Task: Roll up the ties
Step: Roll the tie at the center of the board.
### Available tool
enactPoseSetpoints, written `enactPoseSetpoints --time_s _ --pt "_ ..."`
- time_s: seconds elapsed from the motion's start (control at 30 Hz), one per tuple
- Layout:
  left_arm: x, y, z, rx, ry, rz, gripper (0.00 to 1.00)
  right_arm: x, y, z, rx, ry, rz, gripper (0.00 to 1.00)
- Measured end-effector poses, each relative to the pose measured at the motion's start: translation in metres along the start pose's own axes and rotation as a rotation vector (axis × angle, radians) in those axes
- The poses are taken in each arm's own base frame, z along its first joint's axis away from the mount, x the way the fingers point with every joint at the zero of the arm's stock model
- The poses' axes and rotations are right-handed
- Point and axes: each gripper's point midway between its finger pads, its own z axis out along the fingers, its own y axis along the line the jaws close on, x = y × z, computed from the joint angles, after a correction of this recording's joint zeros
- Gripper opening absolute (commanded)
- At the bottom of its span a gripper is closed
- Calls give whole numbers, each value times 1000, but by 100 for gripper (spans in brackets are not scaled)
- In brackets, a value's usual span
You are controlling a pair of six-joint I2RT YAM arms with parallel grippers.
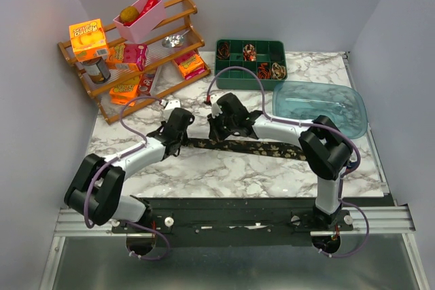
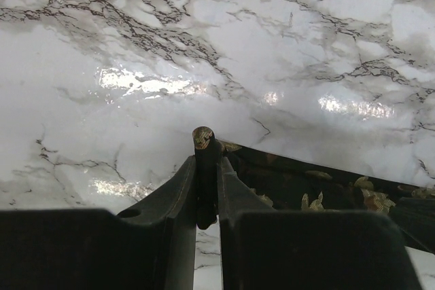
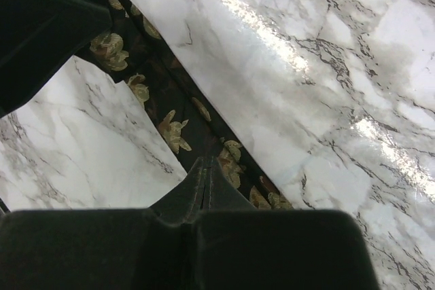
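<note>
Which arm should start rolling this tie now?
Left, probably. The left claw is clamped on the end of the tie, where a roll would begin. The right claw is shut, tips over the tie farther along.

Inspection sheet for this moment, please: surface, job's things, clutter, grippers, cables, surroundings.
Surface: marble-pattern tabletop, glossy, with glare.
Job's things: dark gold-flowered tie lying stretched out across the middle; rolled ties in a green compartment tray.
Clutter: wooden rack of snack boxes, back left; clear blue tub, right.
Grippers: left gripper shut on the tie's end; right gripper shut, tips at the tie, grip unclear.
Cables: purple cables arching over both arms, off the tie.
Surroundings: plain pale walls on three sides.
</note>
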Motion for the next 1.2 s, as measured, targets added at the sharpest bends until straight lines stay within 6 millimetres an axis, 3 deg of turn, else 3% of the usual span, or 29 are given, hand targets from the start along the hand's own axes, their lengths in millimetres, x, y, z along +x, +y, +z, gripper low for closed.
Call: enactPoseSetpoints --time_s 0.53,0.77,0.97,1.2 --pt "3 -38 -2 -53 -9 168 0 10 -9 5 13 25 22 1" --pt "5 -43 -2 -69 -14 198 0 21 -11 8 18 50 28 1" --pt "2 -35 -2 -113 -28 207 0 22 -13 8 21 54 31 1" --pt "-17 0 -9 -166 -59 155 0 22 -15 8 23 54 34 1"
